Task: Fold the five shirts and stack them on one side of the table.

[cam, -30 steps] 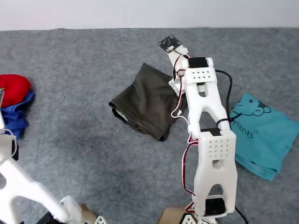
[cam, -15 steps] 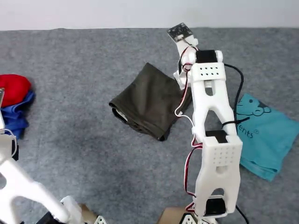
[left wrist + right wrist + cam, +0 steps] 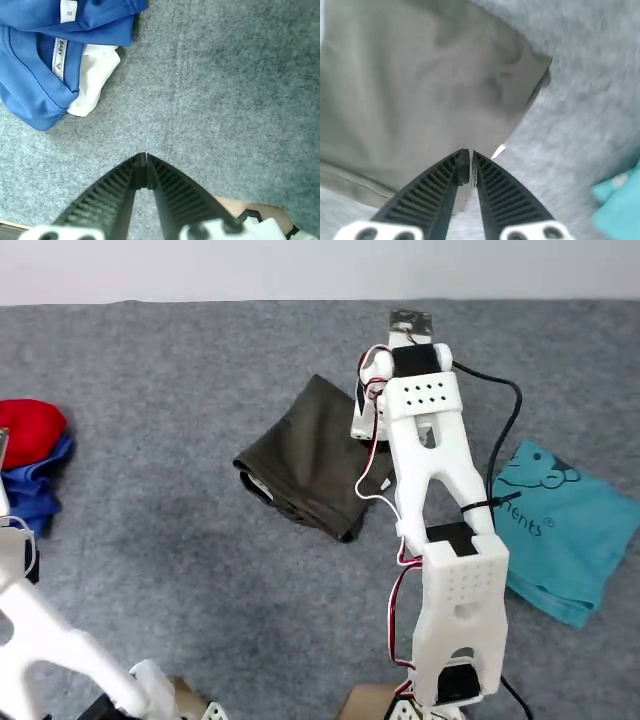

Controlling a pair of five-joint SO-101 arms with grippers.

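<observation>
A: Which step is this figure illustrating?

B: The olive shirt (image 3: 315, 455) is lying at mid-table, toward the far side, gathered into a rough folded rectangle. The right arm (image 3: 430, 480) is hovering over its right edge. The right gripper (image 3: 470, 156) is hanging just above that edge with its fingers pressed together, and nothing is caught between them. The step in hand is probably tidying this fold, or preparing to carry the shirt to the stack.

A: Where are the other garments lying?

B: The teal shirt (image 3: 565, 530) is resting on the right, seemingly folded, apart from the olive one. The red shirt (image 3: 28, 425) and blue shirt (image 3: 35, 485) are bunching together at the left edge, with a white shirt (image 3: 95, 75) showing from under the blue. The left gripper (image 3: 146, 161) is idling near that pile over the bare grey table (image 3: 240, 75), its fingers likewise closed on nothing.

A: What is the next move calling for?

B: By this layout, the right fingers are needing to part and take the olive shirt's edge — all layers at once, so the fold is not slipping open on the way to the teal shirt.
</observation>
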